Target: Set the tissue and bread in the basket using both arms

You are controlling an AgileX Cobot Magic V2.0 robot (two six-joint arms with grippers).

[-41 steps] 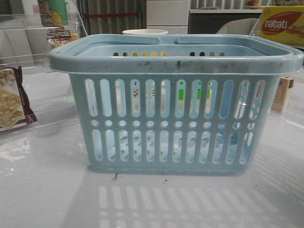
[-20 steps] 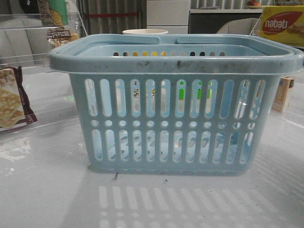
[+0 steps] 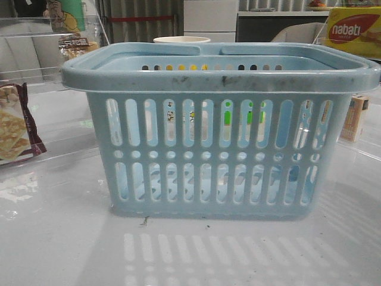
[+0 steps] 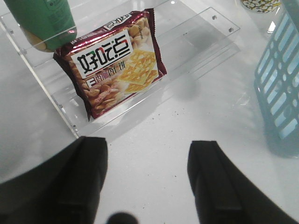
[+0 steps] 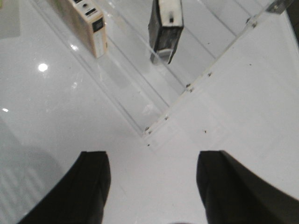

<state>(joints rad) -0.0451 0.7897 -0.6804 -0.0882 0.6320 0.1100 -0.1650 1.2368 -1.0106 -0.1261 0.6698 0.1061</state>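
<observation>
Nothing has shifted in the front view over the last second: the pale blue slotted plastic basket (image 3: 220, 128) sits in the same spot, apparently empty, so neither pickup has started. Left gripper (image 4: 147, 179) has its fingers spread, empty, over the table near the maroon-edged cracker packet (image 4: 112, 65) in a clear acrylic tray (image 4: 205, 42); no bread visible. Right gripper (image 5: 152, 186) likewise spread and empty, with the black tissue packet (image 5: 166, 28) ahead in another clear tray (image 5: 140, 102), beside a tan carton (image 5: 91, 25).
</observation>
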